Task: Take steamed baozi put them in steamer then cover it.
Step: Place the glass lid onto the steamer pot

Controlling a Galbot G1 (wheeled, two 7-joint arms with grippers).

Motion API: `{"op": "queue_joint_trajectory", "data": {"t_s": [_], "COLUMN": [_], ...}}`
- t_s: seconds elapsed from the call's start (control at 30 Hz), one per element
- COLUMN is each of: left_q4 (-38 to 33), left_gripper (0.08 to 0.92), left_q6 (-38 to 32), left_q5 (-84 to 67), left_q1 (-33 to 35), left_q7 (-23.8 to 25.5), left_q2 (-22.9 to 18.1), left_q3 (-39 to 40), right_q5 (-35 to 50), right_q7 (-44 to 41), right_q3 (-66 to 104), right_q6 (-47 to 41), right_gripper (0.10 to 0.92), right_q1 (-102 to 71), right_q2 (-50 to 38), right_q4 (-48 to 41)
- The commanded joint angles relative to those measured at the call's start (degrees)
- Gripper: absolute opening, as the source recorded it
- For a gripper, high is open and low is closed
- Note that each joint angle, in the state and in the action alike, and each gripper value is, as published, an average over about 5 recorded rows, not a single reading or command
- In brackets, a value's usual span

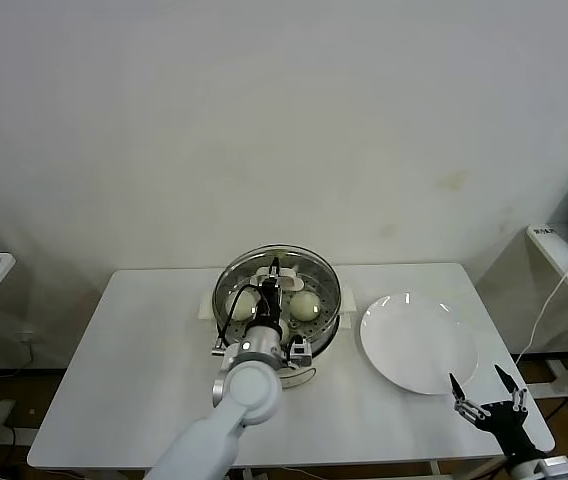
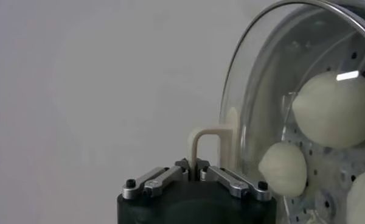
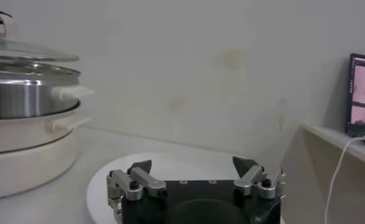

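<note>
Plain off-white wall fills the upper half of the head view, and below it a white table [image 1: 144, 340] carries everything. At frame centre sits the steamer [image 1: 330, 298], its steel pot on a cream base, with the glass cover [image 1: 309, 262] over it and the left gripper [image 1: 275, 272] clamped shut on the cover's cream bar handle [image 2: 202, 141]. That central grip on the handle probably serves to keep the lid level as it meets the rim; whether it is fully seated is unclear, as the right wrist view shows the lid just above the pot's edge. Inside, pale baozi [image 1: 305, 306] rest on the perforated tray, so the loading looks finished. To the right of the steamer lies a white plate [image 1: 419, 345], bare, likely where the buns came from. The right gripper [image 1: 488, 392] waits at the lower right of the frame beside the plate, fingers spread apart and holding nothing.

The left wrist view shows the fingertips pinching the handle and three buns through the glass; the right wrist view shows the pot's side handles and a screen [image 3: 364, 94] on a side shelf.
</note>
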Motion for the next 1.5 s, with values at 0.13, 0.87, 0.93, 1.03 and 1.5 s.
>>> {"op": "queue_joint_trajectory", "data": {"t_s": [0.13, 0.87, 0.93, 1.03, 1.5], "left_q4": [0.87, 1.15, 1.05, 0.83, -5.85], "left_gripper": [0.133, 0.133, 0.134, 0.172, 0.570], "left_q6": [-0.02, -0.49, -0.63, -0.67, -1.04], "left_q5": [0.51, 1.18, 1.33, 1.51, 1.24], "left_q1": [-0.05, 0.23, 0.42, 0.63, 3.86], "left_q7": [0.46, 1.15, 1.31, 1.31, 1.43], "left_q2": [-0.39, -0.46, -0.44, -0.48, 2.83], "left_q3": [0.44, 1.04, 1.00, 0.93, -1.26], "right_q5": [0.08, 0.54, 0.56, 0.60, 0.76], "right_q7": [0.02, -0.05, -0.07, -0.09, -0.16], "right_q3": [-0.22, -0.59, -0.61, -0.64, -0.56], "right_q6": [0.08, 0.15, 0.16, 0.18, 0.33], "right_gripper": [0.823, 0.823, 0.823, 0.823, 0.823], "right_q1": [-0.08, -0.21, -0.20, -0.20, -0.37], "right_q2": [0.19, 0.31, 0.33, 0.38, 0.49], "right_q4": [0.18, 0.39, 0.37, 0.36, 0.30]}}
